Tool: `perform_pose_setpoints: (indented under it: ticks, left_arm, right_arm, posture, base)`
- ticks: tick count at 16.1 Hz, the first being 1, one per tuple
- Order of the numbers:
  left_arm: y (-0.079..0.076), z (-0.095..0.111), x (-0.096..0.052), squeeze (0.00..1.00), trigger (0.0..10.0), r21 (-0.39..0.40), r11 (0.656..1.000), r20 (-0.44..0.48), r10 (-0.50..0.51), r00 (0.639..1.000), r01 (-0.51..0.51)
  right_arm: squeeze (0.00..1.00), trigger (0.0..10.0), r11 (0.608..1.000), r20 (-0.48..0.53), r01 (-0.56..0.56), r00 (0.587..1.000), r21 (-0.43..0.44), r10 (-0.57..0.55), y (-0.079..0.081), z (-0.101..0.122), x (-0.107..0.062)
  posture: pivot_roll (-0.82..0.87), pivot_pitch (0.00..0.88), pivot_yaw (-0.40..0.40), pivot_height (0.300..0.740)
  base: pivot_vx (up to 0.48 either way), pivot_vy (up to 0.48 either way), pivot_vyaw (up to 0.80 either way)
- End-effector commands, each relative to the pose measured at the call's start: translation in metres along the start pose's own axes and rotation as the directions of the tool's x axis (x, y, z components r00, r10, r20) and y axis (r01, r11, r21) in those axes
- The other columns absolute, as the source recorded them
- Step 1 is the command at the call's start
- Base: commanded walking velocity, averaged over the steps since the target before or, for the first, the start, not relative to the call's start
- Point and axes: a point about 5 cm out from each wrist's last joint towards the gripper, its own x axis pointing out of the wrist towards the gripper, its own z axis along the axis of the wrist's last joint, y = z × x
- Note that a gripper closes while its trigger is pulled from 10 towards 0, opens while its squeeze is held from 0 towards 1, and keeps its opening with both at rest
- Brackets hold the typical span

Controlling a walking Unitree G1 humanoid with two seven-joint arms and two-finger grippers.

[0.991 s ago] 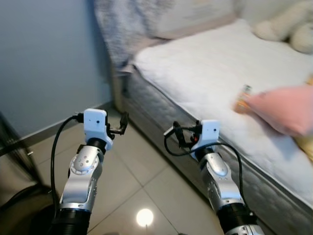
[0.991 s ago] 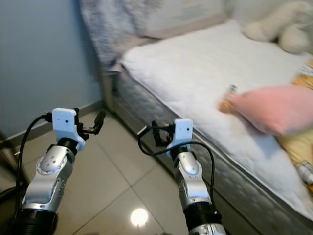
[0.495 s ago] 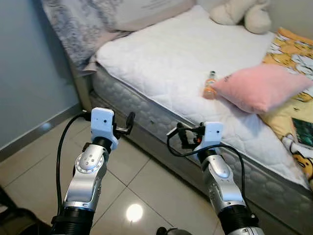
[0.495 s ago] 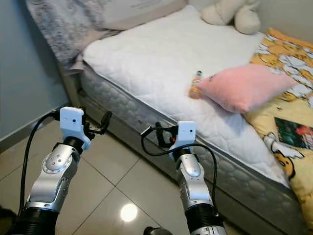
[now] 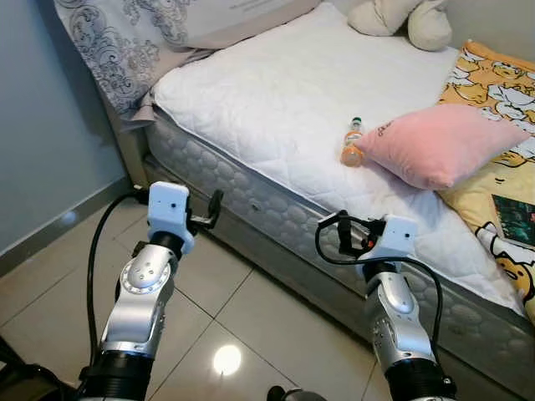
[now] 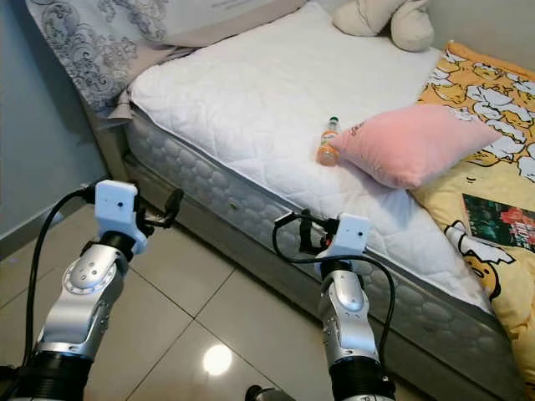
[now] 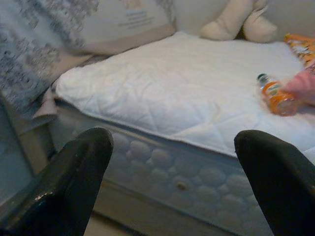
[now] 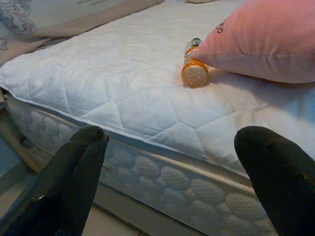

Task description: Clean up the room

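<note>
Robot stands on a tiled floor facing the side of a bed with a white quilted cover.

Left gripper: raised over the floor, just short of the bed's side, fingers spread wide apart, nothing between them. Its wrist view looks across the mattress edge toward the pillows.

Right gripper: raised close to the mattress side, fingers likewise spread wide and holding nothing. Its wrist view looks straight at the bottle.

Bottle: small, orange, green cap, lying on its side on the white cover, near the middle of the bed. Its base faces the right gripper. It lies against the corner of a pink cushion, touching or nearly so; cannot tell which.

Other items: grey patterned pillow and a paler pillow at the head of the bed; cream plush toy at the far side; yellow cartoon blanket beyond the cushion, with a dark booklet lying on it.
</note>
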Motion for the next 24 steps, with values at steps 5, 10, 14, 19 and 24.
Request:
perform_pose_setpoints:
  ticks: [5, 10, 14, 19, 24]
  left_arm:
    - [-0.008, 0.006, 0.004, 0.0, 10.0, 0.031, 0.999, 0.034, -0.022, 0.999, 0.021]
    - [-0.007, -0.007, -0.003, 0.0, 10.0, -0.13, 0.991, -0.034, 0.035, 0.999, -0.039]
    - [0.01, -0.017, -0.017, 0.0, 10.0, -0.146, 0.983, -0.071, 0.104, 0.992, -0.113]
    - [-0.002, -0.005, -0.011, 0.0, 10.0, -0.044, 0.999, -0.023, -0.015, 1.0, 0.014]
    - [-0.01, 0.006, 0.001, 0.0, 10.0, -0.009, 0.998, 0.031, -0.056, 0.998, 0.057]
  right_arm:
    - [0.0, 10.0, 0.995, 0.006, -0.09, 0.996, -0.052, 0.09, 0.01, 0.007, 0.005]
    - [0.0, 10.0, 0.999, 0.041, -0.036, 0.998, -0.022, 0.037, 0.006, 0.01, 0.0]
    - [0.0, 10.0, 0.996, 0.02, 0.056, 0.998, 0.066, -0.057, -0.011, 0.004, -0.004]
    - [0.0, 10.0, 1.0, 0.005, 0.003, 1.0, 0.01, -0.003, -0.008, 0.002, -0.004]
    - [0.0, 10.0, 0.997, 0.009, -0.077, 0.997, -0.015, 0.078, 0.006, 0.004, -0.003]
  posture:
    - [0.11, 0.0, -0.098, 0.74]
    - [0.1, 0.0, -0.079, 0.74]
    - [0.1, 0.0, -0.066, 0.74]
    - [0.08, 0.0, -0.054, 0.74]
    - [0.08, 0.0, -0.063, 0.74]
  base:
    - [0.0, 0.0, -0.69]
    - [0.0, 0.0, -0.7]
    - [0.0, 0.0, -0.7]
    - [0.0, 0.0, -0.08]
    - [0.048, -0.166, 0.0]
